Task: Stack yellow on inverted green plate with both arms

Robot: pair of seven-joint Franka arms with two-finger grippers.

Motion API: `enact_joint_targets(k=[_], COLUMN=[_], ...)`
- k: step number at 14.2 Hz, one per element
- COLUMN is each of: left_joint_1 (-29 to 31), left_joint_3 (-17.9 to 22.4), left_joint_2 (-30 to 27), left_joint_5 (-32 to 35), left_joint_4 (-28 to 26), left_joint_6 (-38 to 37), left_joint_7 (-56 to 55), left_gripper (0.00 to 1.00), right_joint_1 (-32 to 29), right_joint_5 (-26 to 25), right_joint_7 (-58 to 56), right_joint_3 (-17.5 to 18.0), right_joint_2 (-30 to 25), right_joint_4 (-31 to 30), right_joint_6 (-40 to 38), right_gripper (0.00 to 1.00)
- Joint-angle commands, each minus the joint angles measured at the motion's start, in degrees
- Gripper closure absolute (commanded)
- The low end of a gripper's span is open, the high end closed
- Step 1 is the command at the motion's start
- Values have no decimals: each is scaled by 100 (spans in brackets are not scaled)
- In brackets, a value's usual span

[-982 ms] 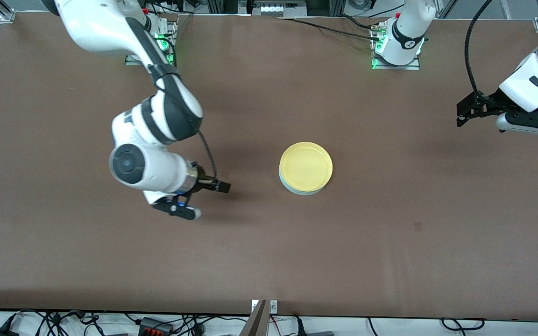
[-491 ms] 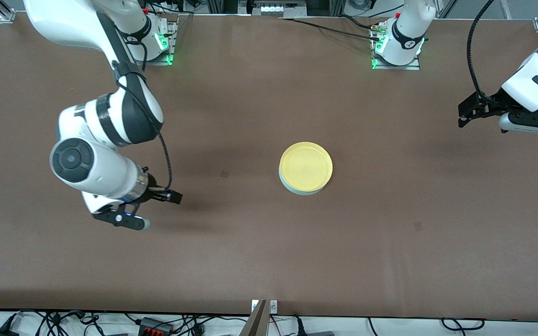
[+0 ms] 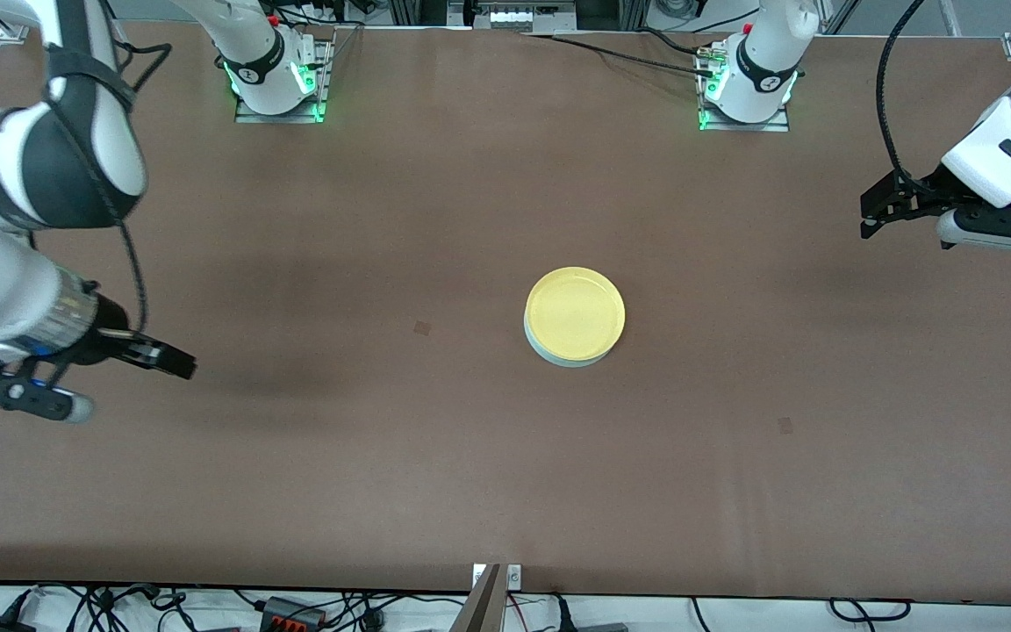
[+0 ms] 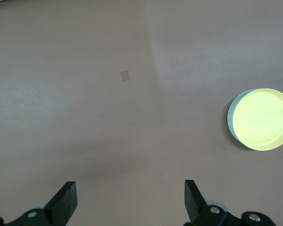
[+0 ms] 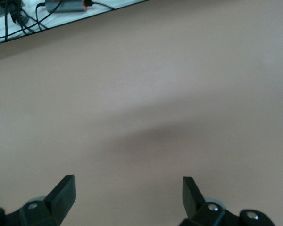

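The yellow plate [image 3: 575, 314] sits rim up on the pale green plate [image 3: 556, 357], which shows only as a thin rim under it, at the table's middle. The left wrist view shows the yellow plate [image 4: 264, 119] with a sliver of the green plate [image 4: 231, 117] at its edge. My right gripper [image 3: 177, 363] is open and empty over bare table at the right arm's end, well away from the plates; it also shows in the right wrist view [image 5: 129, 195]. My left gripper [image 3: 865, 216] is open and empty over bare table at the left arm's end; it also shows in the left wrist view [image 4: 130, 197].
The brown table [image 3: 435, 456] carries two small dark marks [image 3: 422, 328] [image 3: 785, 426]. The arm bases [image 3: 277, 75] [image 3: 747, 83] stand at the edge farthest from the front camera. Cables [image 5: 61, 6] lie past the table's edge in the right wrist view.
My right arm has swung away from the plates toward its own end of the table, its gripper empty. The left arm has barely moved. The plates have not moved.
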Motion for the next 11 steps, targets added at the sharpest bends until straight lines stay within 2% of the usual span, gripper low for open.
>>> enact_joint_targets(k=[1, 5, 11], left_joint_1=[63, 63, 36], left_joint_3=[-46, -46, -90], left_joint_2=[-129, -129, -111], left_joint_5=[-113, -105, -113], left_joint_4=[-119, -119, -75], left_joint_6=[-1, -10, -27], left_joint_7=[148, 148, 87], left_gripper=[0, 0, 0], right_joint_1=[-434, -1076, -920], right_joint_5=[-54, -27, -19], right_joint_7=[-548, -1601, -2254], right_joint_3=[74, 136, -180], right_joint_2=[-608, -1039, -1277], right_joint_4=[-649, -869, -808], right_joint_6=[9, -158, -527], right_gripper=[0, 0, 0])
